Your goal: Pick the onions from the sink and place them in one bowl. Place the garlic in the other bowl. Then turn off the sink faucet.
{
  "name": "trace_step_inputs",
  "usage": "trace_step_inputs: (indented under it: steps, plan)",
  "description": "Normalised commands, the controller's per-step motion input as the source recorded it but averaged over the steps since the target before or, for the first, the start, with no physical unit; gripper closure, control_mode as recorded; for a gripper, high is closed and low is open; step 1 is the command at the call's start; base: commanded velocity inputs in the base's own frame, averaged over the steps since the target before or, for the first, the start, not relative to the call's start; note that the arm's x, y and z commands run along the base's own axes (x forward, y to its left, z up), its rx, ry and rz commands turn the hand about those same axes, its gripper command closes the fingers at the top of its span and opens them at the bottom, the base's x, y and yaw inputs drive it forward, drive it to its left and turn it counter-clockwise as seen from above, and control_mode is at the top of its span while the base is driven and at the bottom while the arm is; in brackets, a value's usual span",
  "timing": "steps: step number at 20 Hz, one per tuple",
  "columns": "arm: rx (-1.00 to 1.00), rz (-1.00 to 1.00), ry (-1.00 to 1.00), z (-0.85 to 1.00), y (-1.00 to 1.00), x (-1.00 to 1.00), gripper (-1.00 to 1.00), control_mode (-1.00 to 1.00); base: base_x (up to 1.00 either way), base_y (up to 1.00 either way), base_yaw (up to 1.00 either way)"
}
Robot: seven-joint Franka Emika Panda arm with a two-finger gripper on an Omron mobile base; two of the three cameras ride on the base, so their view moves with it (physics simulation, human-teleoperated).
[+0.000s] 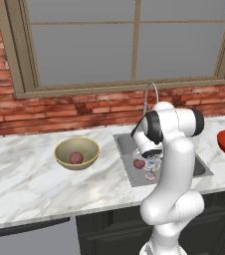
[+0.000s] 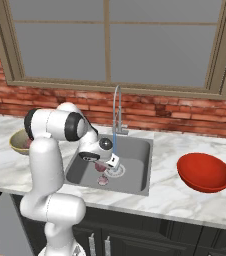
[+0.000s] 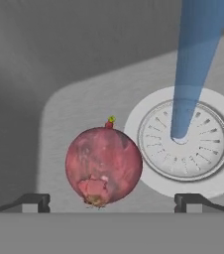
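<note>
Overhead, brick wall (image 1: 59, 107); below, marble counter (image 1: 25, 179).

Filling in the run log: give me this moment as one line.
gripper: open over onion in sink | other onion: in tan bowl | red bowl: empty | faucet: running

White arm's tool (image 2: 106, 162) hangs low inside the rectangular grey metal sink (image 2: 137, 150), over a reddish-purple onion (image 2: 101, 167) and a small pale garlic bulb (image 2: 103, 181). Slim silver gooseneck faucet (image 2: 117, 107) pours blue water. Bright red shallow bowl (image 2: 204, 172) sits right on the marble table (image 2: 185, 200); yellowish-tan bowl (image 2: 19, 141) left.
</note>
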Motion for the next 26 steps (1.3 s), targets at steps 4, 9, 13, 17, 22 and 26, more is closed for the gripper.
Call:
trace_step_inputs:
  steps: [4, 9, 13, 17, 22, 26]
  plan:
    - [0.0, 0.0, 0.0, -0.19, 0.0, 0.23, -1.0, -1.0, 0.0, 0.0, 0.0]
    - [0.0, 0.0, 0.0, -0.15, 0.04, 0.15, -1.0, -1.0, 0.0, 0.0, 0.0]
    - [0.0, 0.0, 0.0, -0.14, 0.09, 0.14, -1.0, -1.0, 0.0, 0.0, 0.0]
    - [0.0, 0.0, 0.0, -0.14, 0.04, 0.16, -1.0, -1.0, 0.0, 0.0, 0.0]
    - [0.0, 0.0, 0.01, -0.2, 0.01, 0.13, -1.0, -1.0, 0.0, 0.0, 0.0]
    - [0.0, 0.0, 0.04, -0.19, 0.02, 0.03, 1.0, -1.0, 0.0, 0.0, 0.0]
